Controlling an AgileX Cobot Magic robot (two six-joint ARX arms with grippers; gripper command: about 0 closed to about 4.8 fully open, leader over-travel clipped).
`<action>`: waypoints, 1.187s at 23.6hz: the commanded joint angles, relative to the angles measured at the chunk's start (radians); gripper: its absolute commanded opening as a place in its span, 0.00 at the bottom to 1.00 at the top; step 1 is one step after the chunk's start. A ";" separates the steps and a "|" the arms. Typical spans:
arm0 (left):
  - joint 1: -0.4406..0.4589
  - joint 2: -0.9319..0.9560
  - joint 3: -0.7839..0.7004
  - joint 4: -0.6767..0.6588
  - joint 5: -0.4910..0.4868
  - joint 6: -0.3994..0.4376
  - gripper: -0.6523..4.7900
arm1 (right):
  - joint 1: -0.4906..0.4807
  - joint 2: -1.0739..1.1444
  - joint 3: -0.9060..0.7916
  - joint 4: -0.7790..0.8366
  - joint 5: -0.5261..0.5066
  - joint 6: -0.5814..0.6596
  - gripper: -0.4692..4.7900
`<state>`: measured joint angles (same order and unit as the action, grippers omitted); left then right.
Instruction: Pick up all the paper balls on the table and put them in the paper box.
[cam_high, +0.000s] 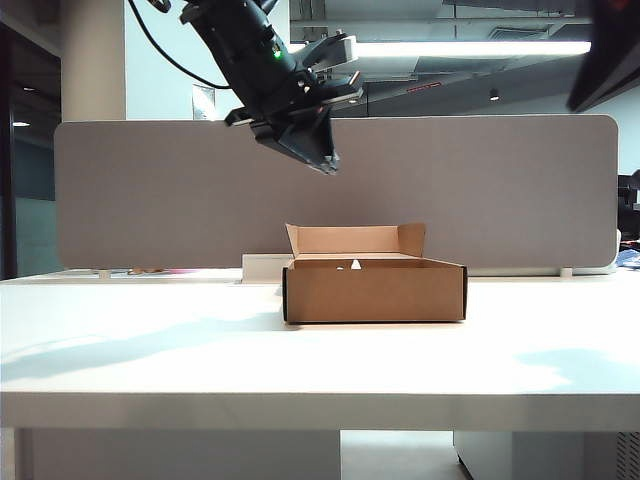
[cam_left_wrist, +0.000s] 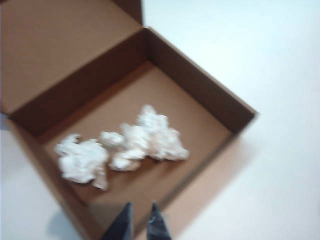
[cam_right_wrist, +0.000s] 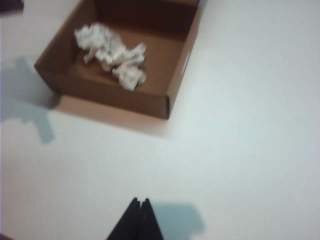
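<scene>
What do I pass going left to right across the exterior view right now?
Left tool raised above the table → paper box → dark edge of the right arm in the top corner.

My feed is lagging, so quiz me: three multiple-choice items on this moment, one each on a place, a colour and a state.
1. Where are the paper balls?
A. Scattered on the table
B. Inside the box
C. Held by the left tool

2. What colour is the box?
A. Brown
B. Blue
C. White

3. How does the right tool stand?
A. Wide open over the box
B. Shut on a paper ball
C. Shut and empty, above the bare table

Answers:
1. B: both wrist views show the white wads lying on the box floor.
2. A: its cardboard walls show brown in every view.
3. C: the right wrist view shows its fingertips pressed together with nothing between them, off to the side of the box.

The left tool hangs over the box, nearly closed and empty.
</scene>
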<state>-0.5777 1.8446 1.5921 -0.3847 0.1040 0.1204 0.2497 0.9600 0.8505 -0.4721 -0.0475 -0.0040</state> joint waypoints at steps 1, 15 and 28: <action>-0.003 -0.008 -0.001 -0.027 0.085 0.003 0.14 | -0.046 -0.120 -0.087 0.044 0.009 0.044 0.08; -0.046 -0.157 -0.182 -0.020 0.121 0.026 0.11 | -0.194 -0.599 -0.358 0.026 0.083 0.113 0.08; -0.085 -0.352 -0.328 0.020 0.118 0.019 0.11 | -0.194 -0.844 -0.507 0.028 0.111 0.243 0.08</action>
<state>-0.6582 1.5143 1.2755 -0.3763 0.2207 0.1421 0.0547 0.1287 0.3515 -0.4618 0.0540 0.2131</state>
